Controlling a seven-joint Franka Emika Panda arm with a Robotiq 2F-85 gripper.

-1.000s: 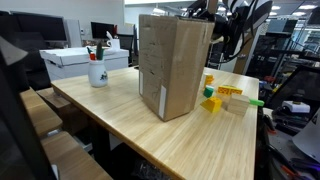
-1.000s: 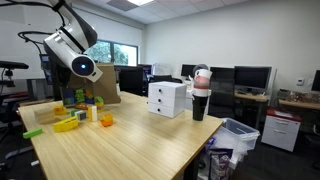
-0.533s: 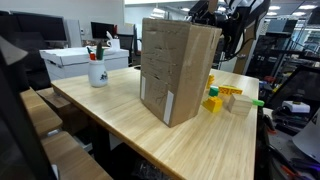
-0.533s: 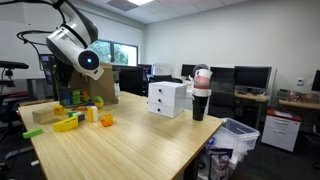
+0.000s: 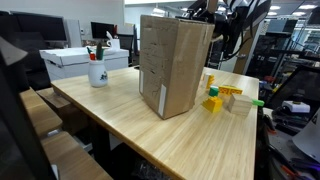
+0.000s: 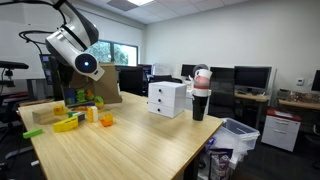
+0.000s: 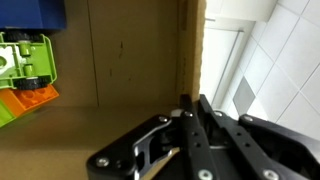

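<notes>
Cardboard box [image 5: 175,65] edge pinched in gripper [image 7: 189,104].

cardboard box [image 5: 172,65] | brown, tall, upright | on wooden table [image 5: 115,125], beside toy blocks [image 5: 214,101]

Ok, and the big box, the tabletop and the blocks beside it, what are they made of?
The cardboard box looks like brown cardboard, matte, with folded edges and a white label. The tabletop is light wood or wood-look laminate, smooth with a slight sheen; grain lines show, but which it is stays open. The toy blocks are probably plastic: glossy, saturated yellow and green.
</notes>
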